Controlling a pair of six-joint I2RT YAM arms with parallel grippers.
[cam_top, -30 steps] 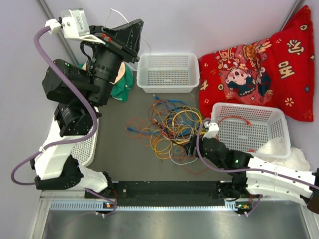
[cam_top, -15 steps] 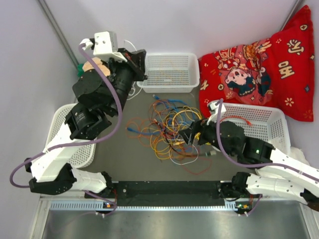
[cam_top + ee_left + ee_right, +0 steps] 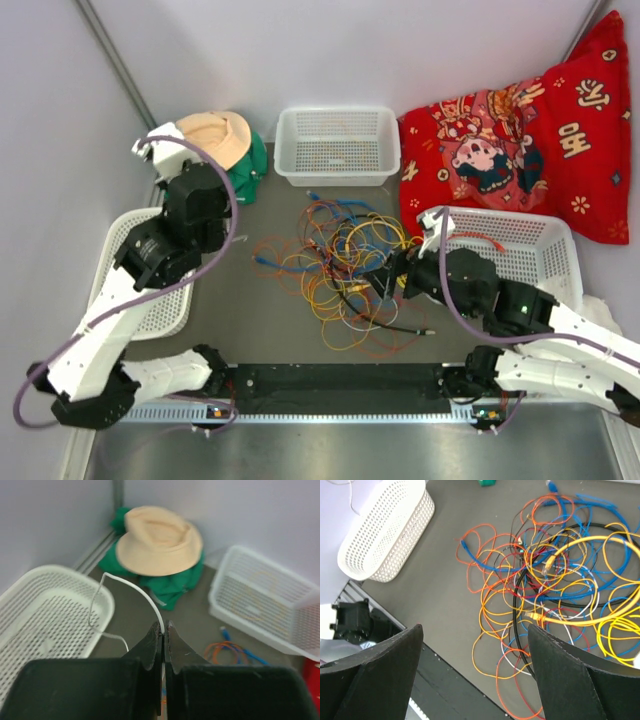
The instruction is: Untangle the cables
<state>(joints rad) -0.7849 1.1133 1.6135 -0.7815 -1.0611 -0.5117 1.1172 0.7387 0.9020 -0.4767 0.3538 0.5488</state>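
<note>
The cables [image 3: 340,260] lie in a tangled heap of yellow, orange, blue, red, white and black loops on the dark mat; they also show in the right wrist view [image 3: 555,575]. My right gripper [image 3: 475,627] is open wide and empty. It hovers over the heap's near right side [image 3: 388,278]. A black cable [image 3: 395,325] trails out of the heap toward the front. My left gripper [image 3: 163,625] is shut on a thin white cable [image 3: 132,587], which arcs over the rim of the left basket [image 3: 55,610]. The left arm [image 3: 190,205] hides its fingers in the top view.
A white basket [image 3: 337,172] stands at the back. A second basket [image 3: 545,300] on the right holds a red cable [image 3: 475,240]. An oval basket [image 3: 160,305] is on the left. A tan hat [image 3: 215,135] lies on green cloth, and a red pillow [image 3: 520,130] at back right.
My left arm swung from the back basket down and left, over the oval basket, still gripping the white cable. My right gripper rose over the heap. A black cable now stretches out toward the front.
</note>
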